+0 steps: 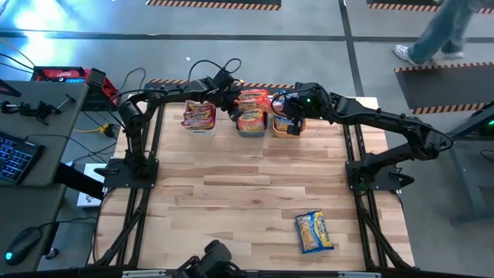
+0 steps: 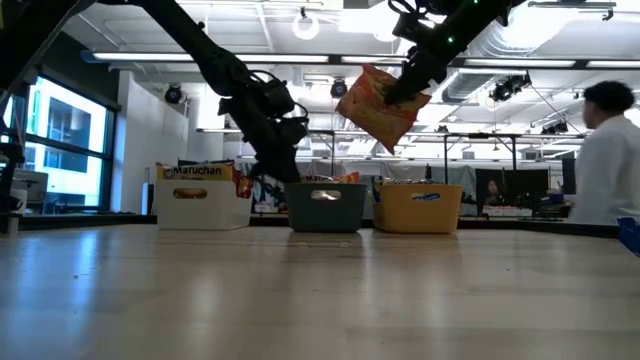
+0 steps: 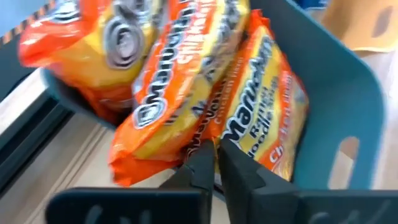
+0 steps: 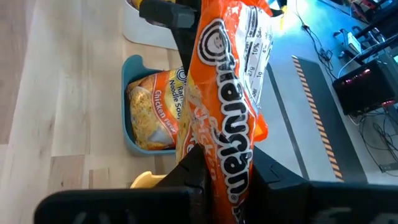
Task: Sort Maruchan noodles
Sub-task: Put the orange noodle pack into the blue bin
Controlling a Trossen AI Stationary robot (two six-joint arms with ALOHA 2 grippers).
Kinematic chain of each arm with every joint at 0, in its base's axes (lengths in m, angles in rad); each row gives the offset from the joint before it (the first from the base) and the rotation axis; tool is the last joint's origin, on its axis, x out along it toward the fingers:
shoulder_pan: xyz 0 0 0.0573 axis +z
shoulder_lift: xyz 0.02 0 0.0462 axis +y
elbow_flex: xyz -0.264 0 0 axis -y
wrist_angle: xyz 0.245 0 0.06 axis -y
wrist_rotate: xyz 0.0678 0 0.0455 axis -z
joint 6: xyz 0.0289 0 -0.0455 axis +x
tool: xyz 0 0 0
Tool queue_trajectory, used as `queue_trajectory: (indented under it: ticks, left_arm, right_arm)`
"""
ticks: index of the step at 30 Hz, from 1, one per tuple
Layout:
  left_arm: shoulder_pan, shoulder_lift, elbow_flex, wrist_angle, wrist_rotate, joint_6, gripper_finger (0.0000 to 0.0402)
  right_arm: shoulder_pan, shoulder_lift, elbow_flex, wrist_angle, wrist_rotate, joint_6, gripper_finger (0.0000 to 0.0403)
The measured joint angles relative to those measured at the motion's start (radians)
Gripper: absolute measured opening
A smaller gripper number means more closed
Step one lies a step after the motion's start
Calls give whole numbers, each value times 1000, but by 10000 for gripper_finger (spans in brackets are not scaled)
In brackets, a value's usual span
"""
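Table (image 1: 255,193): I see a bare wooden top with three bins in a row along its far edge.
Left arm: I have it reaching in from the left side to the middle of the bin row.
Right arm: mine comes in from the right, raised over the orange bin.
White bin (image 2: 203,205): on my left in the low view, pink-red packets (image 1: 200,116) inside.
Teal bin (image 2: 326,205): the middle one, piled with orange packets (image 3: 186,93) that lean on each other.
Orange bin (image 2: 418,207): on the right of the row; I cannot read its contents.
Right gripper (image 4: 211,165): fingers clamped on one orange packet (image 2: 379,105), which hangs tilted in the air above the gap between the teal and orange bins.
Left gripper (image 3: 216,163): fingers pressed together with nothing between them, tips right at the lower edge of the orange packets in the teal bin.
Blue-and-yellow packet (image 1: 314,232): lying flat and alone near the front right of the table, well apart from the bins.
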Motion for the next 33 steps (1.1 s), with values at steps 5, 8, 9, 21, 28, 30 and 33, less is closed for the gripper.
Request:
queue_trajectory:
  ticks: [5,8,9,21,28,30,33]
  left_arm:
    - [0,0,0,-4,23,15,6]
    - [0,0,0,-8,19,-8,3]
    - [0,0,0,-8,5,-25,2]
    - [-14,0,11,-50,-15,-50,122]
    - [-14,-1,13,-73,-14,-8,164]
    - [-14,-1,13,-72,-14,2,159]
    - [-14,-1,13,-68,-14,10,138]
  right_arm:
    - [0,0,0,0,-22,0,32]
    - [0,0,0,0,-33,0,32]
    - [0,0,0,0,-35,0,32]
    - [0,0,0,0,-35,0,32]
    - [0,0,0,-4,-35,0,32]
    - [0,0,0,-3,-36,0,32]
    - [0,0,0,-3,-42,0,32]
